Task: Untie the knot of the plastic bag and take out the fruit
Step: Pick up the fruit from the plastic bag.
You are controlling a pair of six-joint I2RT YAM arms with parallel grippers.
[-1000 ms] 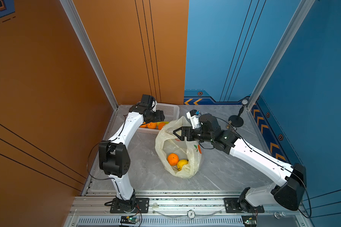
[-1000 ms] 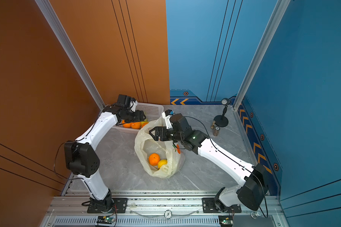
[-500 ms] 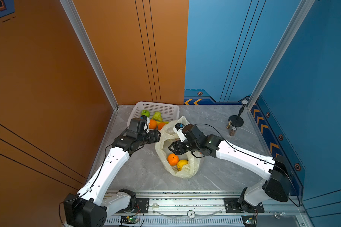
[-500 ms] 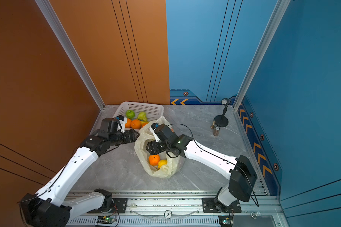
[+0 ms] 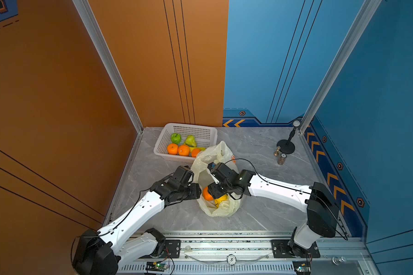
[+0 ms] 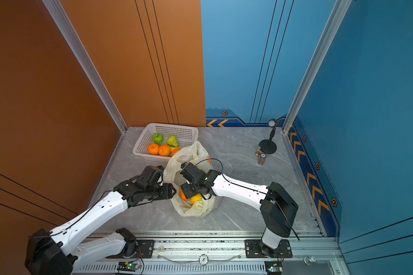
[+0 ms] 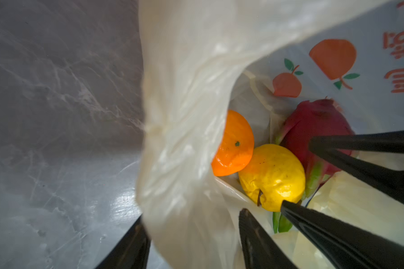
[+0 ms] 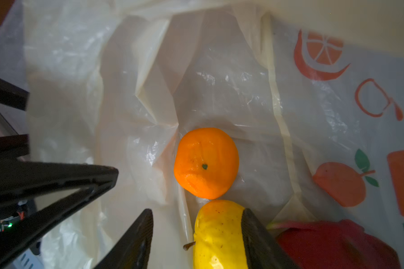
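The plastic bag [image 5: 218, 154] lies in the middle of the grey table [image 5: 260, 147], just in front of the white basket [image 5: 191, 125], and its mouth gapes open. Inside it sit an orange [image 8: 205, 163], a yellow fruit [image 8: 217, 233] touching it, and a pink dragon fruit [image 7: 313, 125] beside that. The left gripper [image 7: 191, 219] stands astride the bag's rim, one finger outside and one inside, the jaws well apart and not pinching the film. The right gripper [image 8: 197, 210] reaches into the bag with parted jaws above the fruit (neither finger touches the yellow one), holding nothing. The basket holds a green apple [image 5: 176, 138], a pear [image 5: 190, 141] and three oranges [image 5: 183, 150].
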